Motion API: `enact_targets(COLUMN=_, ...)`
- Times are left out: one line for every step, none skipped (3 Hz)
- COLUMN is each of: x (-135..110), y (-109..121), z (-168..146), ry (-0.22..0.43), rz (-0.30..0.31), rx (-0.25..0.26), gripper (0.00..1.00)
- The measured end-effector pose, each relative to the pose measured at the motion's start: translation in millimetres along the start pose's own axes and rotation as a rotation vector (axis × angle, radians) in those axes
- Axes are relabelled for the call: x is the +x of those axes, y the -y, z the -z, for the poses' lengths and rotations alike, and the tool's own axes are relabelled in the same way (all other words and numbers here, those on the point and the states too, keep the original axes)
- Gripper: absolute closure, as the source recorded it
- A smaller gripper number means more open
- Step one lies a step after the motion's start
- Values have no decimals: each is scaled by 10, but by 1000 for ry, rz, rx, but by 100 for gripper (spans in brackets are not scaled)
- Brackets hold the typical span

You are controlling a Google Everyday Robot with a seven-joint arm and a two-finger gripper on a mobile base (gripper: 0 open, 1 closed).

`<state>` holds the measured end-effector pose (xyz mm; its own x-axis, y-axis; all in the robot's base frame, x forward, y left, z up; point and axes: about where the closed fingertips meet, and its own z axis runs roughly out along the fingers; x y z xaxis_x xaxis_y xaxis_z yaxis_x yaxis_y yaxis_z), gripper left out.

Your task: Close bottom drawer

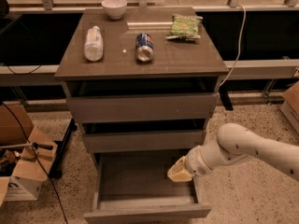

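On the cabinet top [168,62] I have a bowl [114,7] at the back left, a water bottle [93,43] lying in front of it, a soda can [144,47] on its side near the middle and a snack bag [185,26] at the back right. Below sit the top drawer [142,107], the middle drawer [145,140], then the bottom drawer [147,212], standing out toward me. My gripper [180,171] hangs over the tray's right side, just below the middle drawer. A cardboard box [23,171] stands on the floor left of the cabinet
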<state>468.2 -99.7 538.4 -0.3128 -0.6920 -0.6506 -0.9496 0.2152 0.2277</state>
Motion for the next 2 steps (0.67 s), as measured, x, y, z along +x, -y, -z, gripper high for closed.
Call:
enact_targets(x=524, y=146, z=-249, ry=46, rz=-74, rx=-30, gripper=100)
enact_targets(x=647, y=79, z=-484, ry=56, rz=-101, rx=-71, gripper=100)
